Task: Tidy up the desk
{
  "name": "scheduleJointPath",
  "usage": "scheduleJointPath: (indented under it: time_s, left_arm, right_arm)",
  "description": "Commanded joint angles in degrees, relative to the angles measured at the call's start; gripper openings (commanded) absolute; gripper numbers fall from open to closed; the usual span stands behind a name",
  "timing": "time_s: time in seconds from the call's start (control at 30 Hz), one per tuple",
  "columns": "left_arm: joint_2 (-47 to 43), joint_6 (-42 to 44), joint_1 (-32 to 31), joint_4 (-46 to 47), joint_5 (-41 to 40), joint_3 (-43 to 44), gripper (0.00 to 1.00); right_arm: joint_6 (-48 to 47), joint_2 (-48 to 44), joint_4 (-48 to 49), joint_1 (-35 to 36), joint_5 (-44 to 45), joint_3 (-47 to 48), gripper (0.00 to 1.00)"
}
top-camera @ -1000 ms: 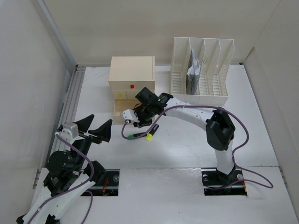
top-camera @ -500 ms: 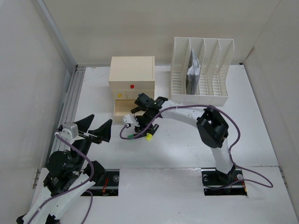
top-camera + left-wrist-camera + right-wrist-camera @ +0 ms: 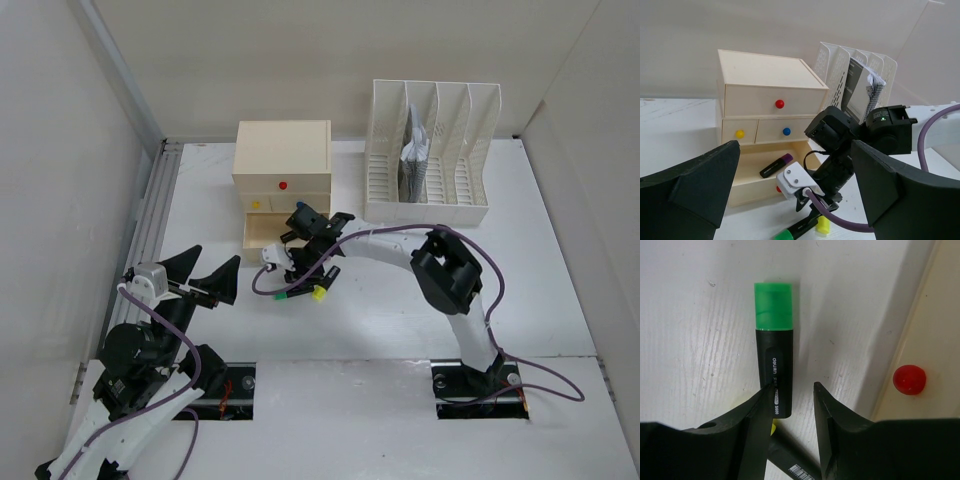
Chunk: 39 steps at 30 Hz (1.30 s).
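Observation:
A green-capped black highlighter (image 3: 774, 360) lies on the white desk (image 3: 380, 320), just in front of the beige drawer box's open bottom drawer (image 3: 265, 228). It also shows in the top view (image 3: 290, 294). A yellow-capped highlighter (image 3: 318, 292) lies beside it, its end crossing under the green one's. My right gripper (image 3: 791, 390) is low over the green highlighter's butt end, jaws open; the left finger overlaps the barrel and the right finger stands apart on bare desk. My left gripper (image 3: 217, 253) is open and empty, off to the left.
The beige drawer box (image 3: 283, 165) stands at the back; a purple-capped highlighter (image 3: 776, 165) lies in its open drawer, and the drawer's red knob (image 3: 909, 379) is close to my right finger. A white file rack (image 3: 430, 150) holds papers. A grey rail (image 3: 150, 230) runs along the left edge.
My right gripper has come straight down, onto the green highlighter, and its elbow has swung left. The highlighters and the left arm have not moved.

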Motion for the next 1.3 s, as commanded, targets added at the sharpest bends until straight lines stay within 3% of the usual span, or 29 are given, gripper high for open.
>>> scheduleJointPath:
  time_s: [0.0, 0.83, 1.27]
  left_arm:
    - [-10.16, 0.77, 0.13, 2.77, 0.50, -0.19, 0.91]
    - [-10.16, 0.77, 0.13, 2.77, 0.50, -0.19, 0.91]
    - [-10.69, 0.77, 0.13, 2.77, 1.03, -0.19, 0.91]
  right_arm:
    - [1.09, 1.07, 2.47, -0.02, 0.07, -0.42, 0.43]
    - [-0.49, 1.42, -1.39, 4.11, -3.10, 0.11, 0.45]
    - [1.17, 3.18, 0.28, 4.64, 1.12, -0.42, 0.42]
